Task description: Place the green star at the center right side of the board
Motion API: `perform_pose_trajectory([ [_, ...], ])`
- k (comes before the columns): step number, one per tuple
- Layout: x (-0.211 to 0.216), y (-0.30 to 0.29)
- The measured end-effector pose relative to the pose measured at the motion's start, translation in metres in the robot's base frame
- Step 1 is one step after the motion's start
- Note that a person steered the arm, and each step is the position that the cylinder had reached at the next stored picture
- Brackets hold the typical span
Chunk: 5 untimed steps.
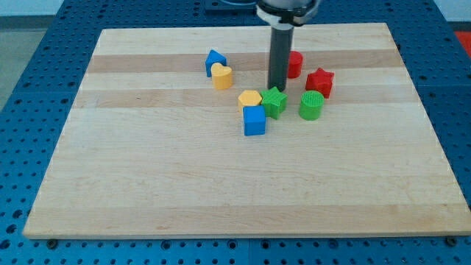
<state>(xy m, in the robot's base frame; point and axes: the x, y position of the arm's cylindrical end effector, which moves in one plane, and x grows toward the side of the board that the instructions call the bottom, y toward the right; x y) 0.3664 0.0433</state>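
The green star lies near the middle of the wooden board, slightly toward the view's top. My tip stands right at the star's top edge, touching or nearly touching it. A yellow hexagon block sits against the star's left side, and a blue cube lies just below the hexagon. A green cylinder stands a little to the star's right.
A red star lies above the green cylinder. A red block sits behind the rod, partly hidden. A blue block and a yellow heart lie together toward the view's upper left of the group.
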Motion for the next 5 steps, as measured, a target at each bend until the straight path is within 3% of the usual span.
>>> perform_pose_trajectory([
  [5,0.057,-0.031],
])
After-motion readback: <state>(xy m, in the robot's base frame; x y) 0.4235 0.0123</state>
